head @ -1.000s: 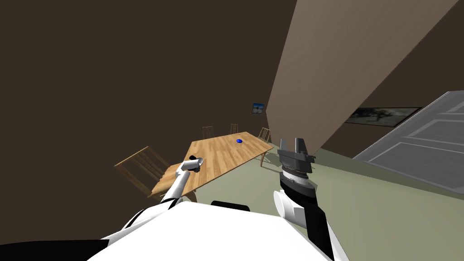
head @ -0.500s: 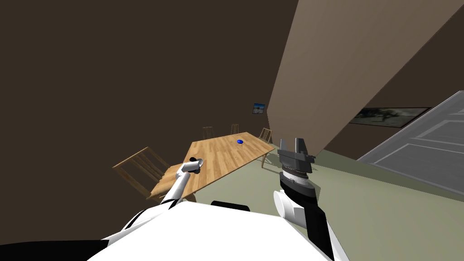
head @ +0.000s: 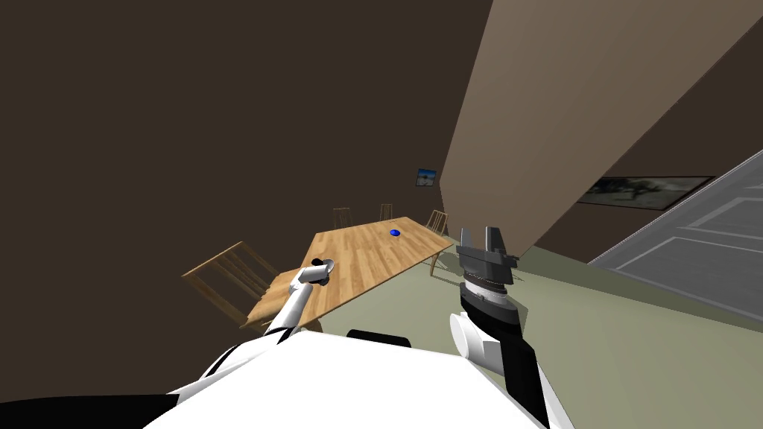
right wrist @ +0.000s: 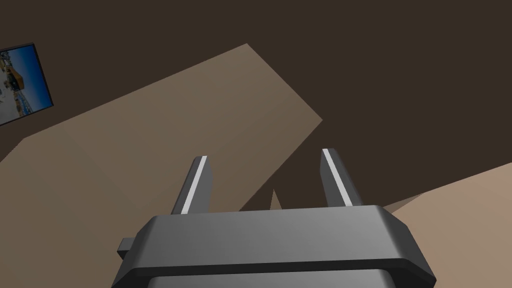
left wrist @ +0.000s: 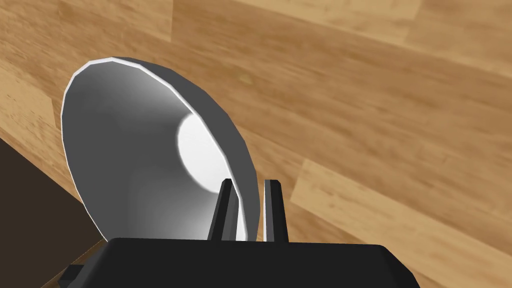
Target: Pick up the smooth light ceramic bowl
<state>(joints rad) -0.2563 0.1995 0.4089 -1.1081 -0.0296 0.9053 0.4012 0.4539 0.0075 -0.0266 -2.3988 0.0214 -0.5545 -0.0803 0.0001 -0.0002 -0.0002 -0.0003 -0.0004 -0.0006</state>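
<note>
Room: dark brown walls, and a long wooden surface (head: 372,249) with chairs (head: 227,279) around it.
Task thing: a white and grey bowl (left wrist: 135,150), tipped on its side over the near end of the surface.
Left side: the left claw (left wrist: 249,185) pinches the bowl's rim, one finger inside and one outside.
Right side: the right claw (right wrist: 264,156) is spread wide and holds nothing.
Feel: likely hard, smooth and slippery. It could break if dropped.
Best hold: the thin rim, squeezed firmly.
</note>
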